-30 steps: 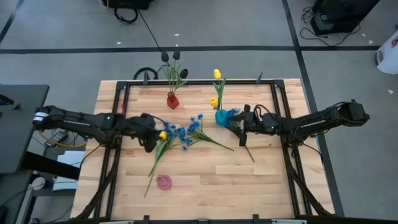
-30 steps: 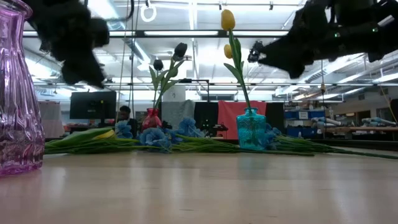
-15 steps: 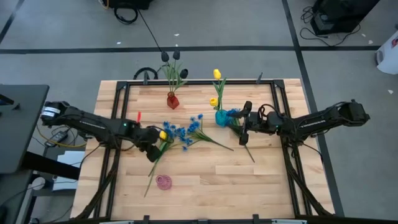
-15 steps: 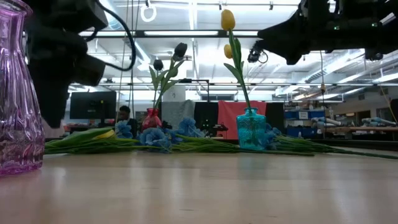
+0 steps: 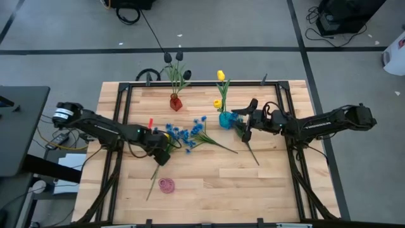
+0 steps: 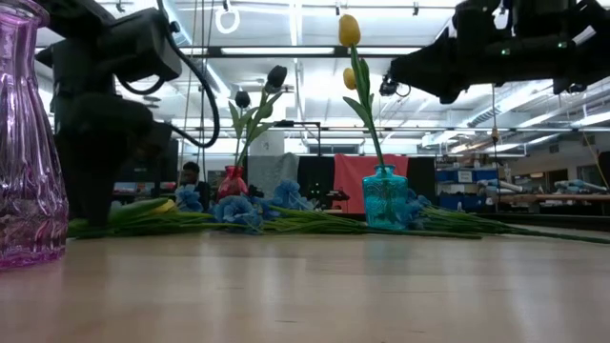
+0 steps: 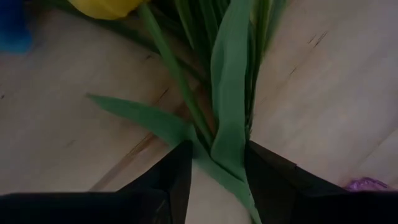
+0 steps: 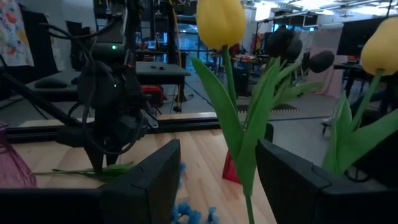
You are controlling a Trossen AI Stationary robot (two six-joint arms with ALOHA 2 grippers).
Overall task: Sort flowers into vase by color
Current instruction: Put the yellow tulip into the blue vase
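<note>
You find no legible writing or labels. The left gripper [image 7: 214, 180] is down on the table with its fingers parted astride the green stem of a loose yellow tulip [image 7: 109, 6] that lies flat beside the blue flowers [image 5: 183, 133]. The right gripper [image 8: 217, 180] hovers open and empty beside the blue vase [image 5: 224, 119], which holds two upright yellow tulips [image 5: 220, 76].

A wooden table [image 5: 209, 180] sits on grey floor [image 5: 63, 38] with black cables [image 5: 130, 12].

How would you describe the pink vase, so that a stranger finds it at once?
On the wooden table, look near the front edge, ahead of the left gripper. The pink vase stands alone there. It is ribbed, clear, and empty, unlike the red vase and teal vase.
</note>
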